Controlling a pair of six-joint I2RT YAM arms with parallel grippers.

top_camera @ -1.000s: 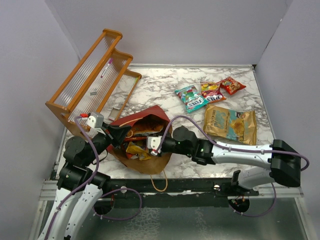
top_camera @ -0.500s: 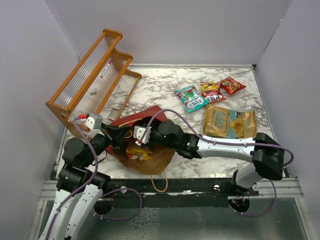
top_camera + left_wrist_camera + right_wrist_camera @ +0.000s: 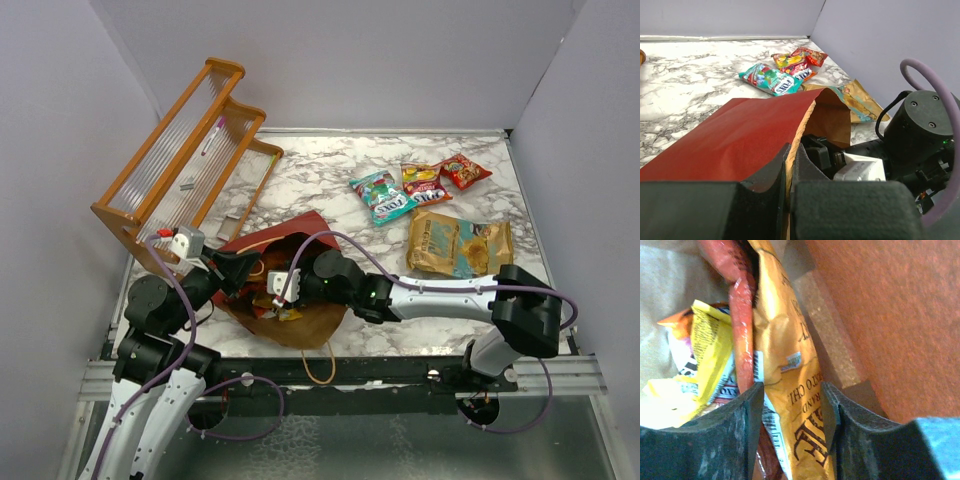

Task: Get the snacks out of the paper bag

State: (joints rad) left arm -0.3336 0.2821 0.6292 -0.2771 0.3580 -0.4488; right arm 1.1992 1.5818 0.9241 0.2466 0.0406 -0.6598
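Observation:
The paper bag [image 3: 305, 322], red outside and brown inside, lies on its side with its mouth facing right. My left gripper [image 3: 243, 268] is shut on the bag's upper edge [image 3: 802, 122], holding the mouth up. My right gripper [image 3: 277, 289] is deep inside the bag and open, its fingers either side of an orange chip packet [image 3: 785, 340]. A red packet [image 3: 740, 315] and a yellow one [image 3: 705, 345] lie just left of it. Out on the table are a teal packet [image 3: 383, 196], a red-yellow packet [image 3: 424, 183], a red packet [image 3: 465, 170] and a large golden chip bag [image 3: 460, 246].
A wooden rack with ribbed clear panels [image 3: 185, 160] leans at the back left, close to the bag. Purple walls close the table on three sides. A twine handle [image 3: 320, 365] hangs over the front edge.
My right arm has pushed leftward, deeper into the bag, and its jaws have spread wider around the orange packet. The left gripper has kept its hold on the bag's edge.

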